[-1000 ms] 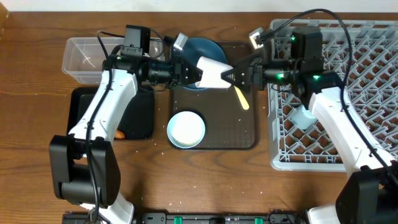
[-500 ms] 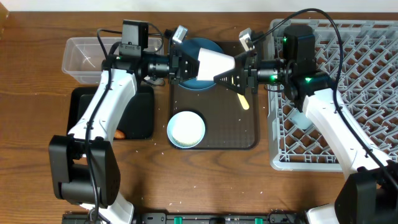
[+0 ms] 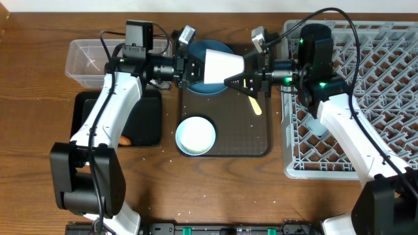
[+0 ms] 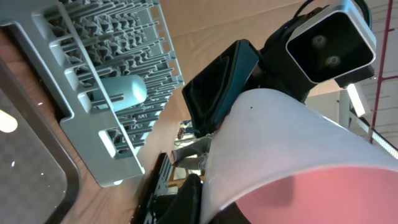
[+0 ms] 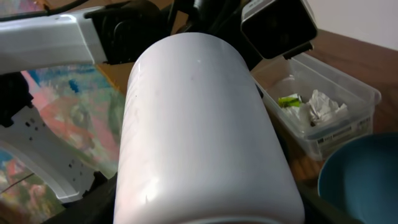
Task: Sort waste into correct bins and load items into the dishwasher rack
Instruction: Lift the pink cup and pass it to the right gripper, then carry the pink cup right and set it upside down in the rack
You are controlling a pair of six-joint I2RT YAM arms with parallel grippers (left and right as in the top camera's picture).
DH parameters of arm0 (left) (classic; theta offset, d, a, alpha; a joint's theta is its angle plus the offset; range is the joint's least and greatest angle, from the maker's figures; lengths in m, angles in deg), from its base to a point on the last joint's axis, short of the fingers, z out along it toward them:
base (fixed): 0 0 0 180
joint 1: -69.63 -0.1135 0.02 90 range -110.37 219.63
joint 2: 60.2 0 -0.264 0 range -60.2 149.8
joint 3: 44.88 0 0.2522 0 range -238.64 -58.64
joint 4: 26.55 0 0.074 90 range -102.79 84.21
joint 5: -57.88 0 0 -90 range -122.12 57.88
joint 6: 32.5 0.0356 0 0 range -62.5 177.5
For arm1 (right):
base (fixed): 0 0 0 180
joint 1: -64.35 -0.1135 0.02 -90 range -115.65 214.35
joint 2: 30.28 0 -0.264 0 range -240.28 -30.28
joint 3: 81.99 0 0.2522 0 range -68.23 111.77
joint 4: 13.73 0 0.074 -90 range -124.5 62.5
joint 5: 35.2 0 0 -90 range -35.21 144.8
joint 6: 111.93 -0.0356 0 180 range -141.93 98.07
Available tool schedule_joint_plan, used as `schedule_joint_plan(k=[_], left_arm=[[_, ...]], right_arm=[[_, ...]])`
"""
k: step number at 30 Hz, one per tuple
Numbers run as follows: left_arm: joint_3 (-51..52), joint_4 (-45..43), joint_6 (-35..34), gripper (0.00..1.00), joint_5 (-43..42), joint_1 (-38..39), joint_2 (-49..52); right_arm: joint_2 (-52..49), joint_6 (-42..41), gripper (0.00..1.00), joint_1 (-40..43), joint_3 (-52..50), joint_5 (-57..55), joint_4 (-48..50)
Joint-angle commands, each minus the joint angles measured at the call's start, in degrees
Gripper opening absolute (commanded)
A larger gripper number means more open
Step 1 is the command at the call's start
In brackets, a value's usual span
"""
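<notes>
The pink cup lies on its side in the air above the dark blue bowl. My left gripper is shut on its rim; the pink inside shows in the left wrist view. My right gripper is closing round the cup's base end, and the cup fills the right wrist view. The small white bowl and pale yellow spoon lie on the brown tray. The light blue cup lies in the grey dishwasher rack.
The clear tub at back left holds crumpled tissue and a green-yellow scrap. The black tray sits in front of it, with an orange carrot piece at its front edge. Rice grains dot the table.
Both grippers and the pink cup between them have risen a little, over the blue bowl. The cup's right end has swung slightly toward the back.
</notes>
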Motion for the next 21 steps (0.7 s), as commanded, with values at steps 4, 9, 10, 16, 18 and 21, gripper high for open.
schedule_joint_plan(k=[4,9,10,16,18,21], left_arm=[[-0.7,1.0,0.2,0.06,-0.7,1.2,-1.1],[-0.7,1.0,0.2,0.06,-0.7,1.2,-1.1],[-0.7,1.0,0.2,0.06,-0.7,1.2,-1.1],[-0.7,1.0,0.2,0.12,-0.7,1.2,-1.1],[-0.7,1.0,0.2,0.15,-0.7,1.2,-1.1],[-0.7,1.0,0.2,0.17,-0.6,1.2,-1.1]], right_arm=[[0.0,0.0,0.75,-0.7,0.6,-0.2,4.6],[0.0,0.0,0.72,-1.0,0.6,-0.2,4.9],[0.0,0.0,0.69,-1.2,0.6,-0.2,4.8],[0.0,0.0,0.55,-1.4,0.6,-0.2,4.9],[0.0,0.0,0.52,-1.4,0.6,-0.2,5.1],[0.0,0.0,0.5,-1.3,0.6,-0.2,5.5]])
